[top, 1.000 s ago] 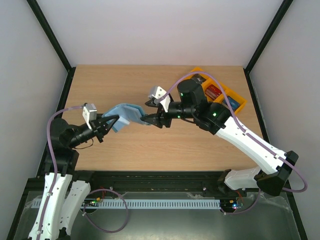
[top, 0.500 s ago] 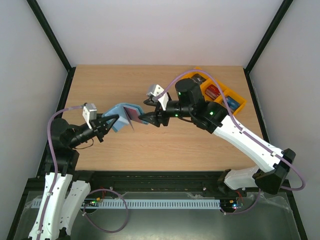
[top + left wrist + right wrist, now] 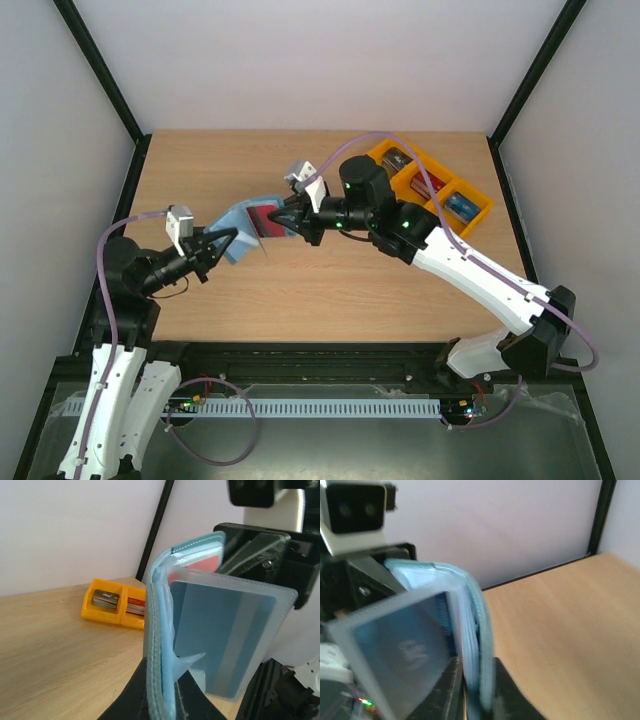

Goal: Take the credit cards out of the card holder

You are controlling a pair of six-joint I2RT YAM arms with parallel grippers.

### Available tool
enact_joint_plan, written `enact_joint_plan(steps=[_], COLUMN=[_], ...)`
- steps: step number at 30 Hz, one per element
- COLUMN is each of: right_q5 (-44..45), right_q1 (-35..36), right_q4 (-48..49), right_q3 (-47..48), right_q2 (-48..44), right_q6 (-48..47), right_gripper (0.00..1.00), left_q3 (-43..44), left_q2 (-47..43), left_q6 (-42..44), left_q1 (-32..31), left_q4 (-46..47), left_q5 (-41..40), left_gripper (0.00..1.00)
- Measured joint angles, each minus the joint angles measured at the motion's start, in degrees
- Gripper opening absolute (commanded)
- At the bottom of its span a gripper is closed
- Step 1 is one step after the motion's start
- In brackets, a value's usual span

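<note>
The teal-blue card holder [image 3: 238, 222] hangs above the table between both arms, opened like a book. My left gripper [image 3: 228, 238] is shut on its left cover [image 3: 157, 630], which stands on edge between the jaws [image 3: 167, 690]. My right gripper [image 3: 278, 218] is shut on the opposite cover and pockets [image 3: 482, 625]. A red credit card [image 3: 266, 219] shows inside the holder, and its top corner [image 3: 202, 564] peeks up in the left wrist view. A clear pocket fans out with a blue card [image 3: 220, 630] inside, the same blue card [image 3: 405, 645] showing in the right wrist view.
An orange three-compartment tray [image 3: 480, 213] sits at the back right, holding a dark card [image 3: 395, 160], a red card [image 3: 427, 183] and a blue card [image 3: 460, 203]. The tray [image 3: 115, 605] also appears behind the holder. Black frame posts line the table's sides.
My right gripper moved left onto the card holder and closed on its right side. The holder swung open, exposing the red card. The left gripper kept its hold.
</note>
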Motion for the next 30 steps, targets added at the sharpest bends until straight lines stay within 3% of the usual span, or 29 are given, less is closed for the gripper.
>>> enact_joint_plan(steps=[3, 4, 6, 12, 18, 22, 30], right_q5=[0.2, 0.8, 3.7, 21.8, 35.7, 38.6, 35.5], right_q1=[0.4, 0.5, 0.6, 0.9, 2.1, 3.4, 4.1], right_q4=[0.7, 0.7, 0.6, -5.0, -10.8, -13.7, -14.8], right_q3=[0.0, 0.0, 0.0, 4.7, 8.0, 10.7, 13.6], right_q2=[0.6, 0.8, 1.2, 6.5, 12.8, 15.2, 16.5], right_q6=[1.5, 2.0, 3.4, 7.7, 10.7, 11.6, 11.7], right_gripper=[0.02, 0.02, 0.02, 0.02, 0.02, 0.02, 0.02], left_q3=[-0.5, -0.9, -1.5, -5.4, -10.1, -13.4, -20.0], left_q2=[0.0, -0.3, -0.7, -2.8, -4.2, -4.5, -4.7], left_q6=[-0.2, -0.2, -0.2, 0.3, -0.5, -2.8, -10.3], left_q1=[0.0, 0.0, 0.0, 0.4, 1.6, 1.8, 2.6], left_q4=[0.2, 0.2, 0.2, -1.2, -1.6, -0.5, 6.3], left_q5=[-2.1, -3.3, -5.6, -16.7, -20.9, -20.2, -17.3], left_gripper=[0.73, 0.86, 0.99, 1.0, 0.99, 0.99, 1.0])
